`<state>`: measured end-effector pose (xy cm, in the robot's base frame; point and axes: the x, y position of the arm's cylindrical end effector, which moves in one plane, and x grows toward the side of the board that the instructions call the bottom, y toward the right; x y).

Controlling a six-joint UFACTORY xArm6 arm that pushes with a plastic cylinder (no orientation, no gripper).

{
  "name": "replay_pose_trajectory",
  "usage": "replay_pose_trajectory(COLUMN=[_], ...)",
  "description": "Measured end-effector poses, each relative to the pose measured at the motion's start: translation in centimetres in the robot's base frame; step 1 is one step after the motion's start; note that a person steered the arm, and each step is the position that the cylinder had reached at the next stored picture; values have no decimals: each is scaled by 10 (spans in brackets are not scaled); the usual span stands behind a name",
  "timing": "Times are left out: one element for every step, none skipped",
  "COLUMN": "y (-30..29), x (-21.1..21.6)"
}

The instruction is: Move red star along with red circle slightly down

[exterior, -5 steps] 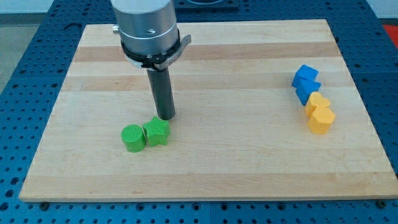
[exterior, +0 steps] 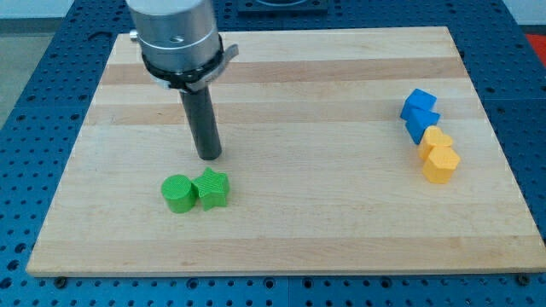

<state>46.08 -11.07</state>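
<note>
No red star and no red circle show anywhere on the wooden board [exterior: 324,222]; if they are on it, they can only be hidden behind the arm's grey housing [exterior: 177,38] at the far left, and that cannot be told. How they would handle is therefore a judgement from their neighbours: small, hard, light plastic pieces that should slide readily on smooth wood. They would be taken not by gripping but by a push on their far faces, centred between the two so that both travel nearward together and neither spins away.

There is no claw to open or close. The arm ends in a plain dark rod that holds nothing, and my tip [exterior: 210,158] rests on bare wood, just beyond the green star [exterior: 213,188] and apart from it. The green circle [exterior: 179,194] sits touching the star's left side.

Well apart on the right, two blue blocks [exterior: 420,115] of unclear shape and two yellow blocks [exterior: 439,153], the farther perhaps a heart, stand in a tight row.

The board's middle and near strip lie open, leaving ample room for a short nearward push before the near edge.
</note>
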Motion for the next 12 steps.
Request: replay_pose_trajectory(y=[-5, -9, -16, -24, -36, -42, -43, -75, -121, -122, -115, -113], x=[0, 0, 0, -41, -111, -137, -137, -137, -143, -208, -268, -267])
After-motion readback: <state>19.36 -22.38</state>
